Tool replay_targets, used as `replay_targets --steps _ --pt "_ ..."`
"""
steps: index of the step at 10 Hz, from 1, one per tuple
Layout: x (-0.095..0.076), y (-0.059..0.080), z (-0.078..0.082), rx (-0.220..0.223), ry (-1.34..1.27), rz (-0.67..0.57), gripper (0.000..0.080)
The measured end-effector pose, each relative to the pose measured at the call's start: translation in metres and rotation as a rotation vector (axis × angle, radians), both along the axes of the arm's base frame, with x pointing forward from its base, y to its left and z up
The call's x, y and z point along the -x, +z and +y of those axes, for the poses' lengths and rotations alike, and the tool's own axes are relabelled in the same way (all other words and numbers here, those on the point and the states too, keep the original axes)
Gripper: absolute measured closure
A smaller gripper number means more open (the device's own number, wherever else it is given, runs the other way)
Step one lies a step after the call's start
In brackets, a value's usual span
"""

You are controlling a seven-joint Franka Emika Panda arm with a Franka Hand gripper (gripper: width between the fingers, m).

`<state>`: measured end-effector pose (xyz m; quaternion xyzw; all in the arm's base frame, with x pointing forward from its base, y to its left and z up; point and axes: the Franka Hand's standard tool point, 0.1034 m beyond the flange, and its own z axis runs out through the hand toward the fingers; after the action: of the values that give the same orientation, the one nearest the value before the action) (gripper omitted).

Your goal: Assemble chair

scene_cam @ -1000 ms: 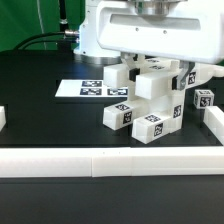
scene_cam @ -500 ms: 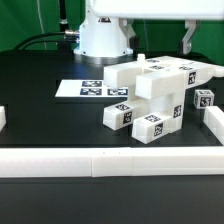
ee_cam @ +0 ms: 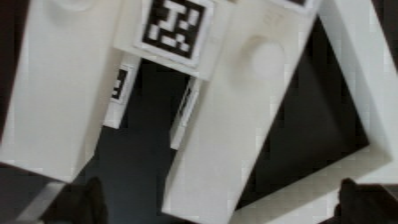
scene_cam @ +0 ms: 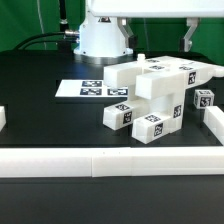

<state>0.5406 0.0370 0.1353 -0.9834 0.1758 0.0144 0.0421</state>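
The chair's white tagged pieces (scene_cam: pixel 155 90) stand bunched together right of the table's middle, with a slab on top and short blocks (scene_cam: pixel 150 127) in front. One small tagged block (scene_cam: pixel 204 98) sits apart at the exterior view's right. My gripper hangs high above the pile. Two dark fingers show at the top edge of the exterior view. In the wrist view the gripper (ee_cam: pixel 221 187) is open with nothing held, and its dark fingertips (ee_cam: pixel 86 195) straddle the view of long white chair pieces (ee_cam: pixel 240 120) and a tag (ee_cam: pixel 175 25) well below.
The marker board (scene_cam: pixel 93 89) lies flat on the black table at the exterior view's left of the pile. A low white border wall (scene_cam: pixel 100 163) runs along the front, with short wall pieces at both sides (scene_cam: pixel 214 125). The robot's base (scene_cam: pixel 100 38) stands behind.
The arm has lifted straight up off the pile, from covering the top pieces to nearly out of the exterior view. The chair pieces stayed put. The jaws stayed open.
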Motion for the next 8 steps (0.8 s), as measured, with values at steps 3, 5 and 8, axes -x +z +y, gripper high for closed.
replay_targets --steps 3,5,8 --pt "0.018 0.001 0.003 0.002 0.006 -0.012 0.015" --pt "0.016 0.0 0.002 0.005 0.113 -0.022 0.015" --pt "0.024 -0.005 0.001 0.025 0.553 -0.056 0.015"
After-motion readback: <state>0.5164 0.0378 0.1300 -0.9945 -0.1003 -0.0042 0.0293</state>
